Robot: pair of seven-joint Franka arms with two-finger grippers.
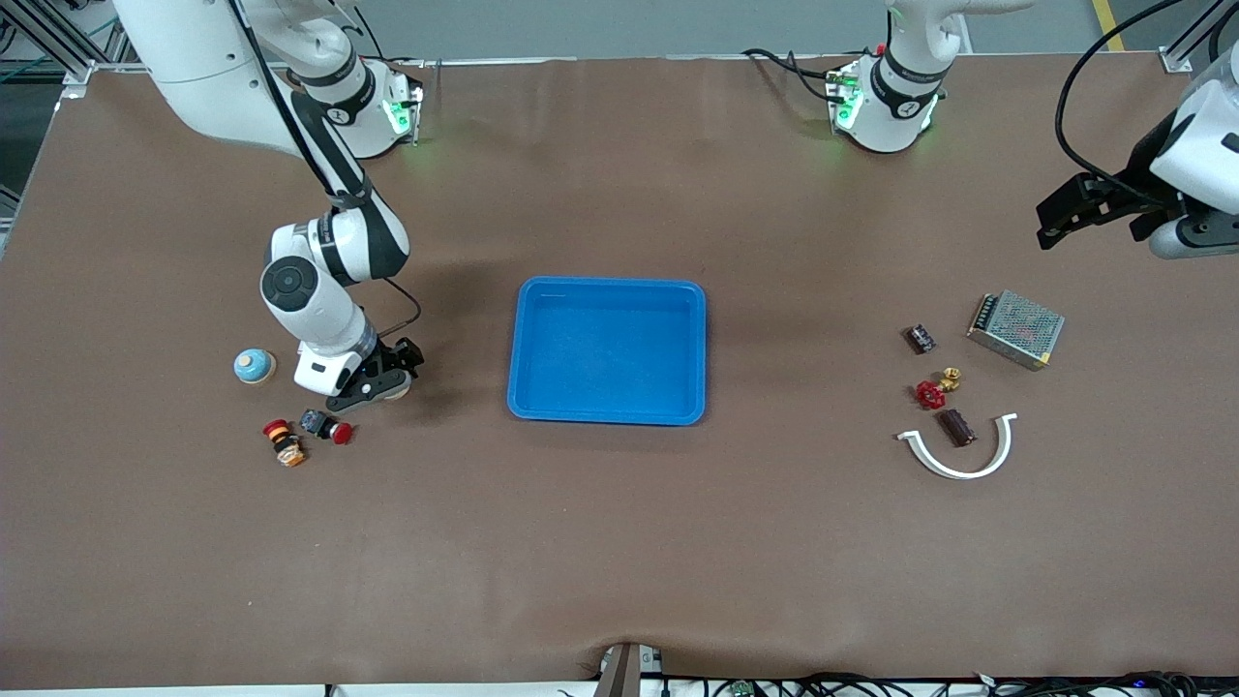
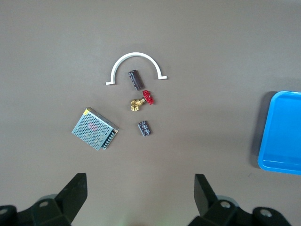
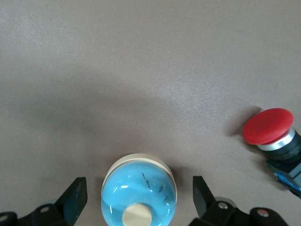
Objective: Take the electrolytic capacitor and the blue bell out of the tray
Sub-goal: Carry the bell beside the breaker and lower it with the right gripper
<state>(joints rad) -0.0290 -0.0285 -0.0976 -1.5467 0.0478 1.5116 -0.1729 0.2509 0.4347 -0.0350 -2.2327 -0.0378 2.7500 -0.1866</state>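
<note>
A blue bell with a cream knob and base point(image 3: 139, 197) sits between the open fingers of my right gripper point(image 3: 139, 181), with gaps on both sides. In the front view the right gripper point(image 1: 377, 385) is low at the right arm's end and hides that bell, except for a cream edge point(image 1: 400, 389). A similar blue bell point(image 1: 255, 366) stands beside it. Two small dark capacitors point(image 1: 921, 338) point(image 1: 956, 427) lie at the left arm's end and also show in the left wrist view point(image 2: 144, 128) point(image 2: 135, 79). My left gripper point(image 1: 1050, 225) point(image 2: 139, 181) hangs open and empty high over the table near them. The blue tray point(image 1: 528, 387) is in the middle.
A red-capped push button point(image 1: 326, 426) point(image 3: 268, 126) and an orange one point(image 1: 284, 442) lie near the right gripper, nearer the front camera. A metal power supply point(image 1: 1016, 329), a red-handled brass valve point(image 1: 936, 389) and a white half ring point(image 1: 958, 471) lie by the capacitors.
</note>
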